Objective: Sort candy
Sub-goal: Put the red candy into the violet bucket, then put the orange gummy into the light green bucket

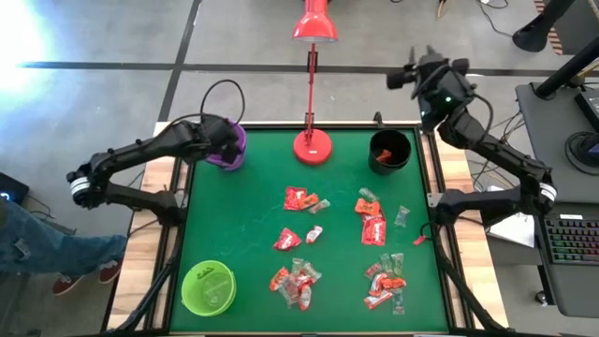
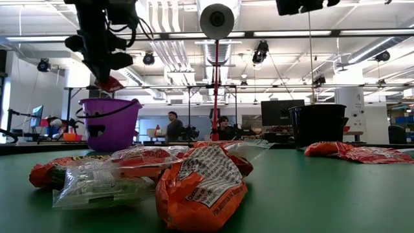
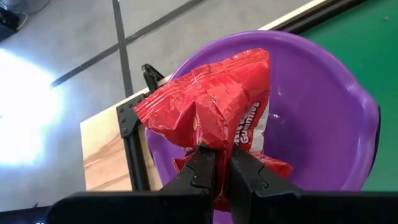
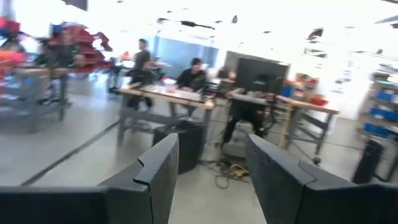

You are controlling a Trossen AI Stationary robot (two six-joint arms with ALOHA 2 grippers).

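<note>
The left gripper (image 3: pixel 216 163) is pinching a red candy bag (image 3: pixel 208 106) above the purple bucket (image 3: pixel 323 106); releasing off-centre risks catching the rim.

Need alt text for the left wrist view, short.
The left claw, shut, pinches a red candy bag over a purple bucket that holds more red candy. Beyond the bucket are the table's wooden edge and grey floor.

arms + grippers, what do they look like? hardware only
Two dark, near-black jointed arms with pale bands at the elbows. Black cables loop over the left arm by its left gripper; the right gripper has flat, angular black fingers. No other markings legible.
</note>
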